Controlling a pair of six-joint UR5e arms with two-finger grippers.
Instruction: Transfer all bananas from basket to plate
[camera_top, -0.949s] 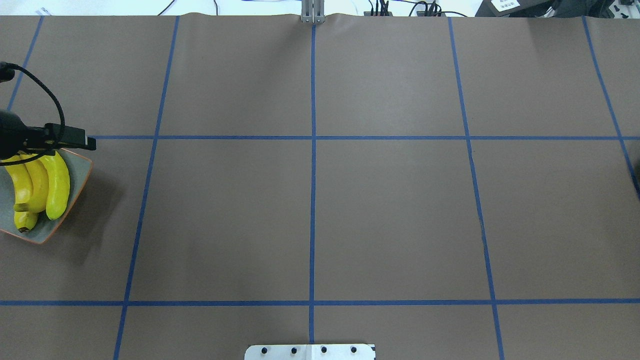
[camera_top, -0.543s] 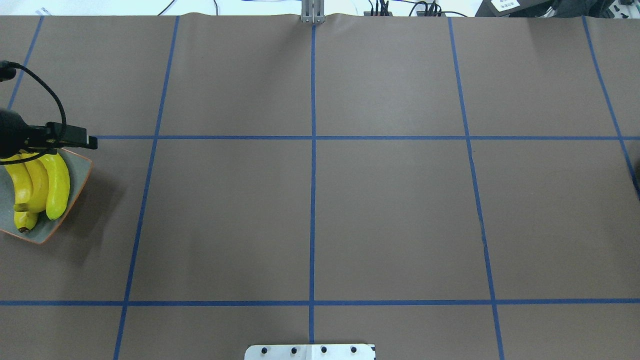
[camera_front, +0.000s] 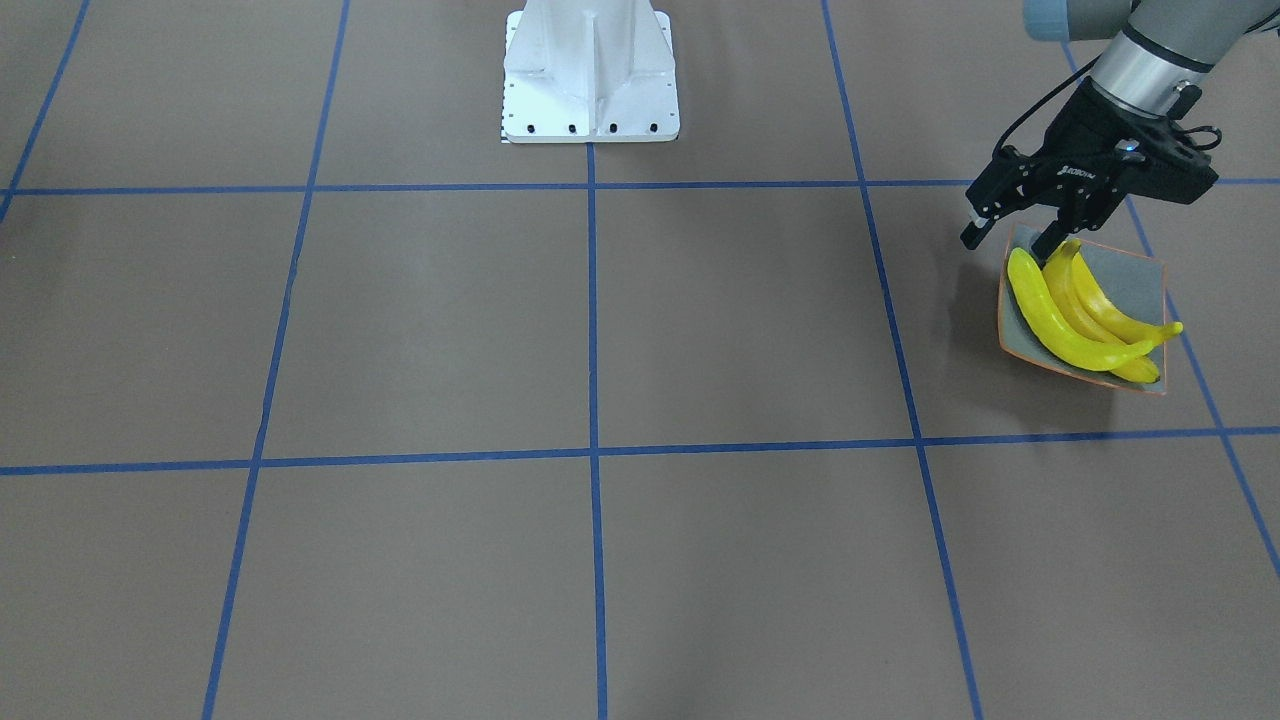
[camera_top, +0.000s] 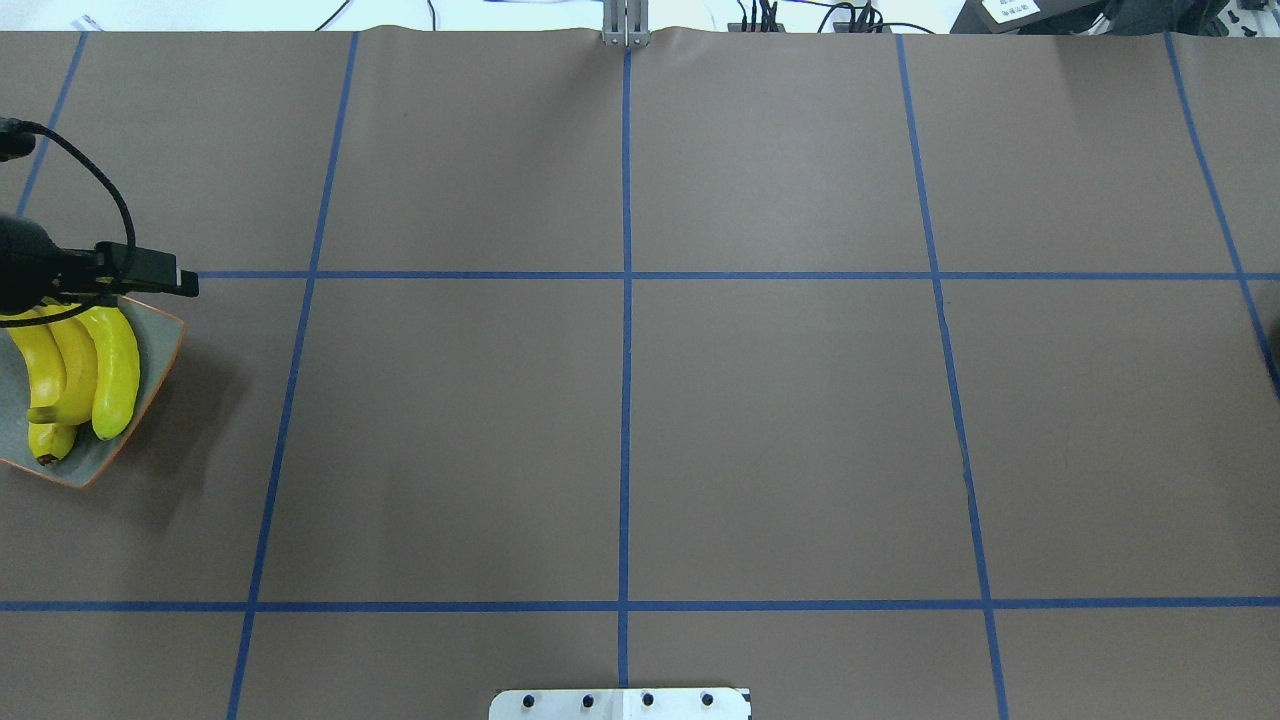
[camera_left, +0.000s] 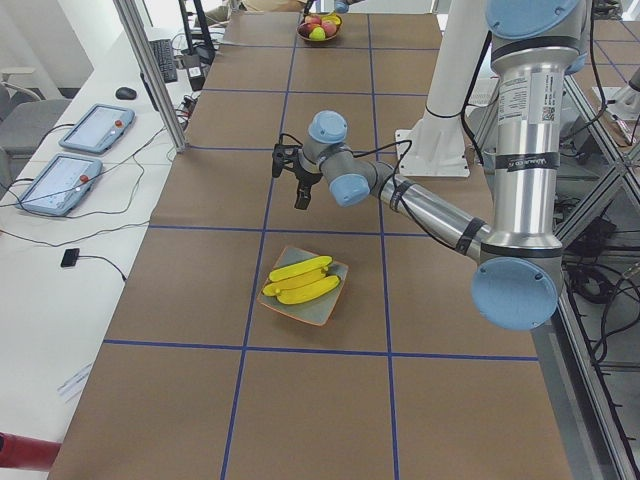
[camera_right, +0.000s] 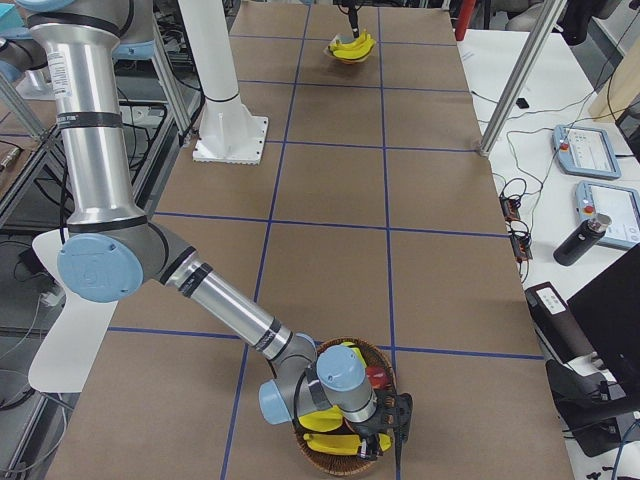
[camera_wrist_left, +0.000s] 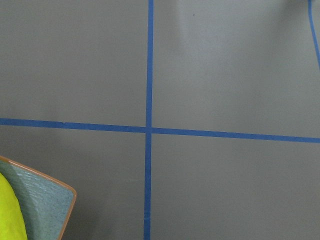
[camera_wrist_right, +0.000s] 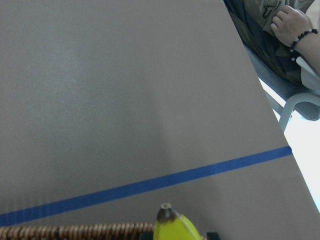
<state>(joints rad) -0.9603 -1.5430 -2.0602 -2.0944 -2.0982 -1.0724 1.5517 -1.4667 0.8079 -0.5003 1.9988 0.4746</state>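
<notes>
While the left claw (camera_front: 1008, 238) hangs spread and empty above the plate (camera_front: 1137, 283), the right claw (camera_right: 385, 428) dips into the basket (camera_right: 325, 463), grip impossible to tell.

Open brown table (camera_top: 760, 420) runs from the plate (camera_front: 1135, 275) at the left end to the basket (camera_right: 330, 463) at the right. The left gripper (camera_front: 1008, 240), jaws apart, hangs high over the plate; the right arm (camera_right: 225, 305) covers the basket.
</notes>
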